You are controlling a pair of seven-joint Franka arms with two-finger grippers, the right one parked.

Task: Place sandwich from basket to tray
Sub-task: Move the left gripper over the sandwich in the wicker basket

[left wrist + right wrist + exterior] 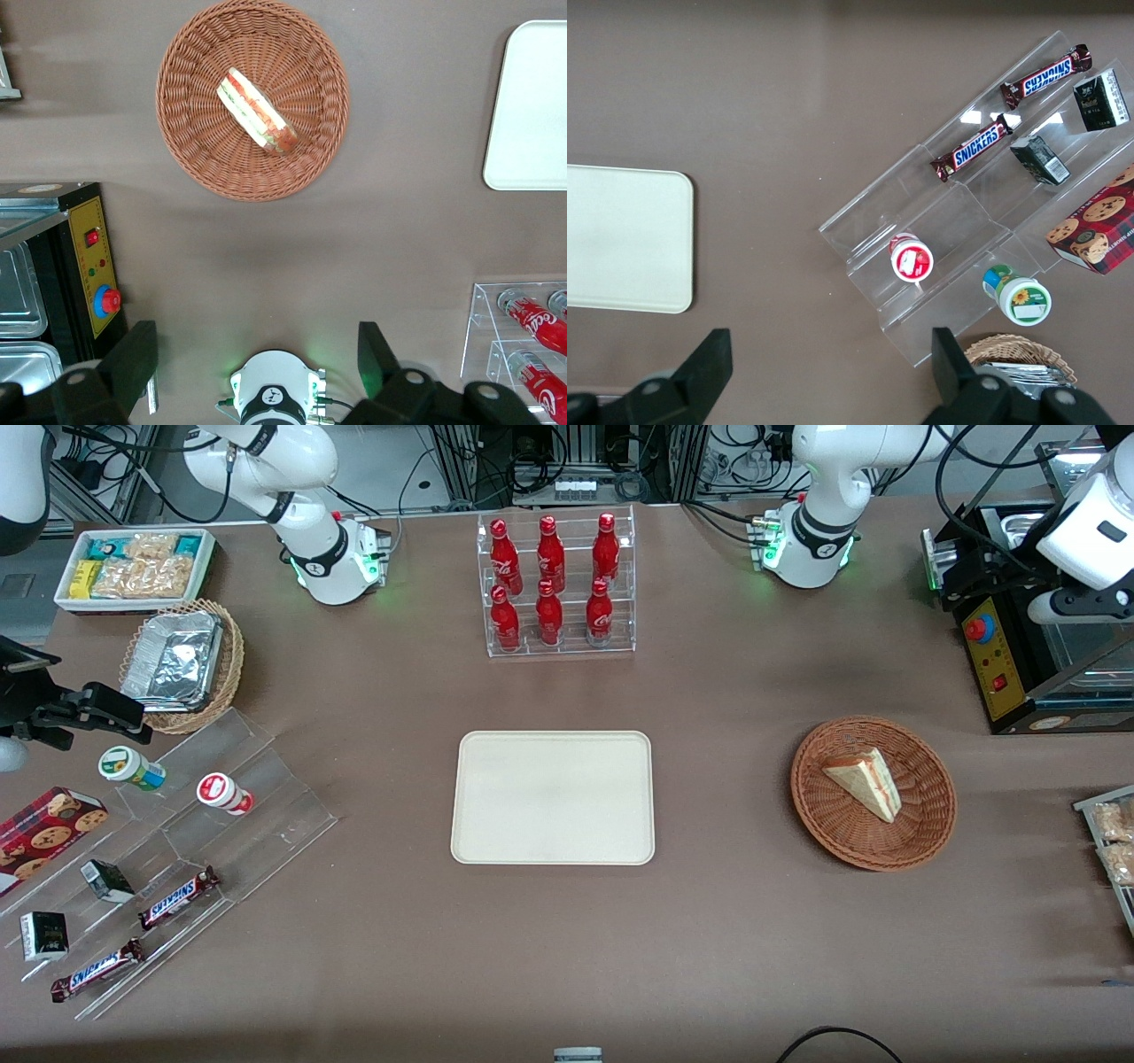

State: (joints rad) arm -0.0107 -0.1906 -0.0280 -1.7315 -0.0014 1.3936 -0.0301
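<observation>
Brown tabletop all round, cluttered at the edges, with a bottle rack (pixel 560 584) standing farther from the front camera than the tray. The gripper (pixel 257 367) hangs high near the working arm's base, fingers (pixel 133 359) spread wide and holding nothing. It hovers well apart from the basket (pixel 252 97), which sits toward the working arm's end of the table. In it lies the sandwich (pixel 257 111), resting on its side with the red and green filling edge showing, untouched. The tray (pixel 554 797) lies bare at mid-table, well apart from the basket.

Nothing has been grasped yet, so the whole carry is ahead. The risks, as I see them: soft bread may crush under a hard squeeze, or the layers may slide apart if the fingers close across the slanted edges. A light wicker basket could also shift or lift if a fingertip catches its weave. The black machine (pixel 75 266) beside the basket calls for care on approach.
</observation>
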